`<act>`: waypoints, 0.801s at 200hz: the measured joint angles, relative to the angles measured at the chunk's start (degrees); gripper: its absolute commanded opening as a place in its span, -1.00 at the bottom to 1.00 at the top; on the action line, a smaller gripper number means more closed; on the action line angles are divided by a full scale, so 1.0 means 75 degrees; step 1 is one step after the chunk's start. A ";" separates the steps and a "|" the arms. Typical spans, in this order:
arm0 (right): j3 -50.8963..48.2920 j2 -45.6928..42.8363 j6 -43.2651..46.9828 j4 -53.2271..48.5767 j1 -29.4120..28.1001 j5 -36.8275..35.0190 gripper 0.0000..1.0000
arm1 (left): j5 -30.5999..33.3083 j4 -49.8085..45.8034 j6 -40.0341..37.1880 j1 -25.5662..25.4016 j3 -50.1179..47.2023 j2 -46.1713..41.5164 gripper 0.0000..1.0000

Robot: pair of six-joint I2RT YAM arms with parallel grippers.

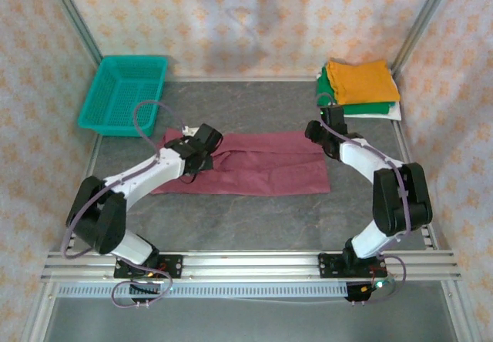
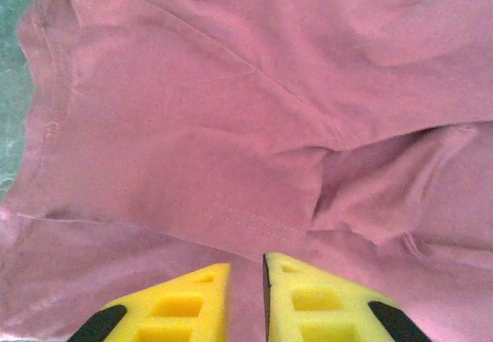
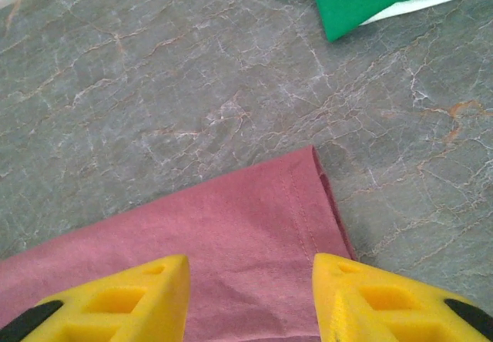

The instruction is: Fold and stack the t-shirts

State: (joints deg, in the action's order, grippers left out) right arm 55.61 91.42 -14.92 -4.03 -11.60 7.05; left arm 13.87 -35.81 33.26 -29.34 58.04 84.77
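Maroon t-shirt (image 1: 262, 169) lies spread lengthwise mid-desk (image 1: 254, 226). A teal mesh basket (image 1: 123, 94) sits back left, apart from it. The left pincer (image 2: 246, 261) hovers over the shirt's rumpled left end, fingers barely parted, gripping nothing. The right pincer (image 3: 250, 269) hangs released above the right hem. In the back right corner, an orange tee (image 1: 360, 80) tops a green tee (image 1: 362, 108) and a white tee (image 1: 394, 113).

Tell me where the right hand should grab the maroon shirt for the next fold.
Probably its far right corner, by the hem. The maroon shirt lies flat there with bare table beyond, so lower the open right hand from above and scoop under the edge from the right.
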 measured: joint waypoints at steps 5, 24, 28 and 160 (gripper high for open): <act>0.0012 0.0012 0.0000 -0.0015 0.0000 0.0000 -0.08 | 0.0020 0.0006 0.0020 -0.0041 -0.0085 -0.0157 -0.58; 0.0076 0.0023 0.0000 -0.0041 0.0000 0.0000 -0.08 | 0.0093 0.0009 0.0003 -0.0070 -0.0323 -0.0737 -0.35; 0.0087 0.0023 0.0000 -0.0038 0.0000 0.0000 -0.08 | 0.0125 0.0015 0.0003 -0.0070 -0.0341 -0.0813 -0.35; 0.2751 0.2034 0.1282 -0.1804 -0.1778 0.0160 -0.69 | -0.1434 0.1032 -0.0676 0.1772 0.1040 0.2159 -0.53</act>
State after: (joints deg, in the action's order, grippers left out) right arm 76.25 106.67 -5.30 -17.56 -24.93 8.25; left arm 3.11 -28.08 28.18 -16.05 65.84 100.97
